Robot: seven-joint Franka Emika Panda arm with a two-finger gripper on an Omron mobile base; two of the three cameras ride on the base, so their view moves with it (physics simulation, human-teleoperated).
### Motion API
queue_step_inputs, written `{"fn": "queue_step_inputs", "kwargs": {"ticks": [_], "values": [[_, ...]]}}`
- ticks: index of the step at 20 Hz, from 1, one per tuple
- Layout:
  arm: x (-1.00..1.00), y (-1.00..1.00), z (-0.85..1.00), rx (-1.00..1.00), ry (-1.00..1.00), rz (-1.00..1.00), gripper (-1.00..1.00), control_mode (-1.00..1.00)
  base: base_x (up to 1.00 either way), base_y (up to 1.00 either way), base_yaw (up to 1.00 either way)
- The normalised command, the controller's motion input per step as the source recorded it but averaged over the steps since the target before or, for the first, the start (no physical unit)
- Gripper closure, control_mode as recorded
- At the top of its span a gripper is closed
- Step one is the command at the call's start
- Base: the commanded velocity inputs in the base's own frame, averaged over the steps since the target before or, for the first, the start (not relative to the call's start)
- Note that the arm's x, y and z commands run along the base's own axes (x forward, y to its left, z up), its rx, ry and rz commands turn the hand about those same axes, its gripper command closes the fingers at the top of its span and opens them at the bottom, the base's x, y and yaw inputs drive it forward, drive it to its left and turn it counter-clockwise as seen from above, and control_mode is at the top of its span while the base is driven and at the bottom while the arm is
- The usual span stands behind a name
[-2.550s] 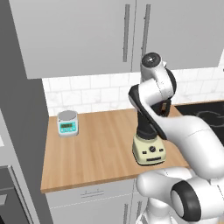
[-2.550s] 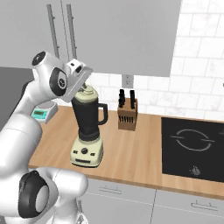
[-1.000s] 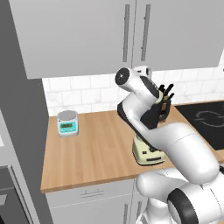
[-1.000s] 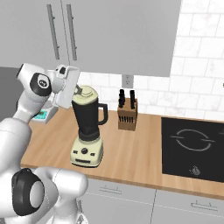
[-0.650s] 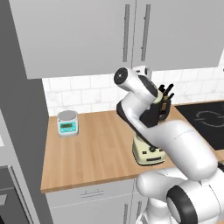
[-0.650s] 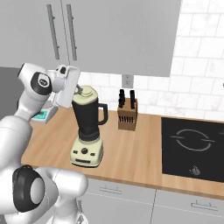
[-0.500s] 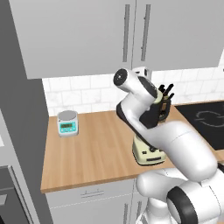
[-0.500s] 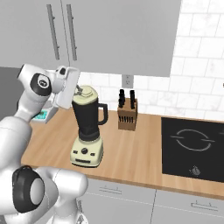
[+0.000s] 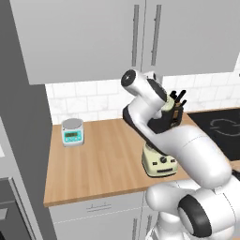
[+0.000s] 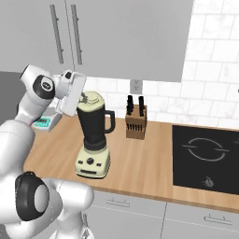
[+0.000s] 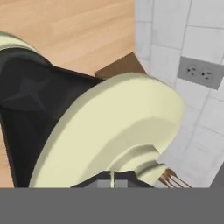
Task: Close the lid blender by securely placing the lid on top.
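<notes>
My gripper (image 10: 84, 99) is nearly shut beside the knob of the lid (image 10: 93, 99), which sits at the top of the blender (image 10: 94, 135) jar. In my hand view the lid (image 11: 118, 131) looks tilted, its 3 o'clock edge seeming to overhang. I judge only moving the hand away is left.

The arm (image 9: 187, 150) is made of glossy white rounded shells, thick and tubular, joined by dark grey rings at the joints. A round dark cap with a small pale ring at its centre sits on the side of one joint (image 10: 45, 84). The hand (image 10: 71, 94) is a flat white block. A large dark disc closes the joint lowest on the body (image 10: 31, 198).
</notes>
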Motion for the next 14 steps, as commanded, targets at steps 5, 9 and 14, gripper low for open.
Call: {"fn": "queue_step_inputs", "kwargs": {"ticks": [5,9,14], "values": [[0.36,0.07,-0.03,-0.07,0.37,0.00,1.00,-1.00,0.00,0.00,0.00],[0.02,0.00,-0.57,-0.07,0.09,0.00,1.00,-1.00,0.00,0.00,0.00],[-0.01,-0.11,-0.63,0.00,0.02,0.00,1.00,-1.00,0.00,0.00,0.00]]}}
